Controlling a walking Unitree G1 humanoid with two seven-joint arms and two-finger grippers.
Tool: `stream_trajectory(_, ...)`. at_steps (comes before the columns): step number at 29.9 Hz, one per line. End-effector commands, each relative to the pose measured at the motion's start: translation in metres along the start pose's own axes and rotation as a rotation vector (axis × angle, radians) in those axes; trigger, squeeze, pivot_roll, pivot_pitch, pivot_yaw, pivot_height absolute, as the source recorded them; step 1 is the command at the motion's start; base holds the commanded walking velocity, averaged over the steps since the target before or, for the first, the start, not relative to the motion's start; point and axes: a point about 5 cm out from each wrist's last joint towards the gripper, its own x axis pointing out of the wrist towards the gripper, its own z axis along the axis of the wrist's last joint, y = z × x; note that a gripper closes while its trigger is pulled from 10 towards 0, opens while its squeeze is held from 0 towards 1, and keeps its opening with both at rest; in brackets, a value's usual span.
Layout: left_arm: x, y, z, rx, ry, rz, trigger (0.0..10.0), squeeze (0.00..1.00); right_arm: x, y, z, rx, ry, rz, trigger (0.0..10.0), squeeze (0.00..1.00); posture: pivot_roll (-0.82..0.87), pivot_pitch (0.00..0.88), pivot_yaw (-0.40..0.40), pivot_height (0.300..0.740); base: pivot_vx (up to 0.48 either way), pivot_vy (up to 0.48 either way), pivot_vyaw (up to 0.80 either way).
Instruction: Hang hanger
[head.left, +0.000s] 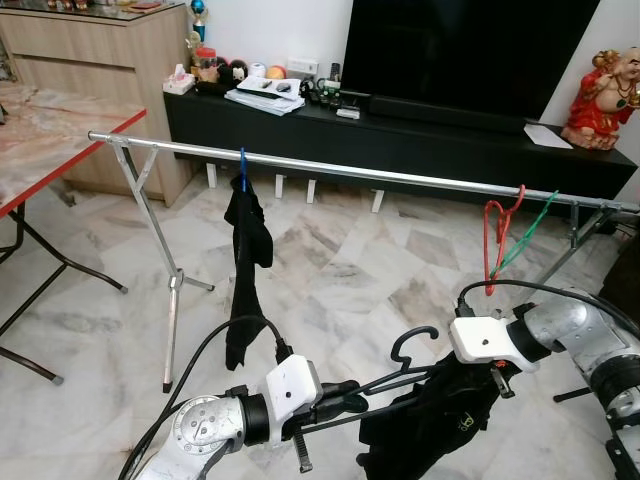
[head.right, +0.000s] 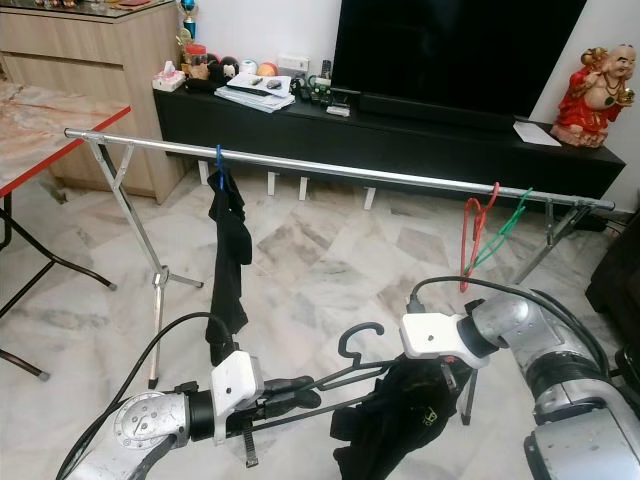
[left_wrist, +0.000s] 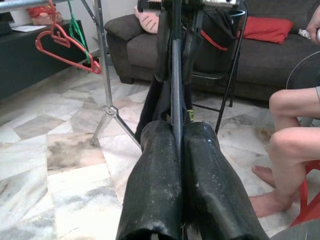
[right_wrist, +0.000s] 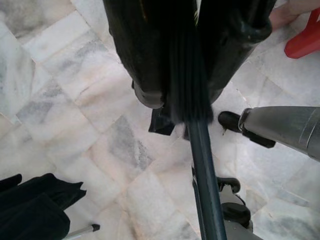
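Holding hanger (head.left: 415, 372) level, both grippers clamped: left (head.left: 345, 398), right (head.left: 497, 378). Rail (head.left: 400, 176) lies ahead, above; hook up.

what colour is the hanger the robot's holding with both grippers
Black. The hanger with its dark garment shows best in the right eye view.

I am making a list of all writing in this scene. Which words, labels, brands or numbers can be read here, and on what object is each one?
No text can be read with certainty.
Small pale mark on the black garment draped over the black hanger: too small and blurred to read.
Papers and boxes on the TV console: print too small to read.
White sheet on the console: nothing legible.
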Motion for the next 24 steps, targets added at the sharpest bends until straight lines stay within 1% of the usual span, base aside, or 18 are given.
stream_trajectory(1,0.0067,0.0017,0.0175,0.06,-0.077,-0.011,10.0,0.0,0.0015,0.0027,-0.0027,0.013,0.012,0.023,0.0,0.0,0.12,0.0,-0.136,0.74,0.0,0.0,0.0)
stream_trajectory(18,0.0086,0.0056,0.018,0.068,-0.07,0.0,10.0,0.0,0.0069,0.0016,0.0008,0.011,-0.012,0.019,0.0,0.0,0.13,0.0,-0.141,0.74,0.0,0.0,0.0)
stream_trajectory(24,0.0077,0.0076,0.0129,0.064,-0.026,0.008,10.0,0.0,0.009,0.0007,0.0028,0.009,-0.026,0.011,0.0,0.0,0.13,0.0,-0.138,0.74,0.0,0.0,0.0)
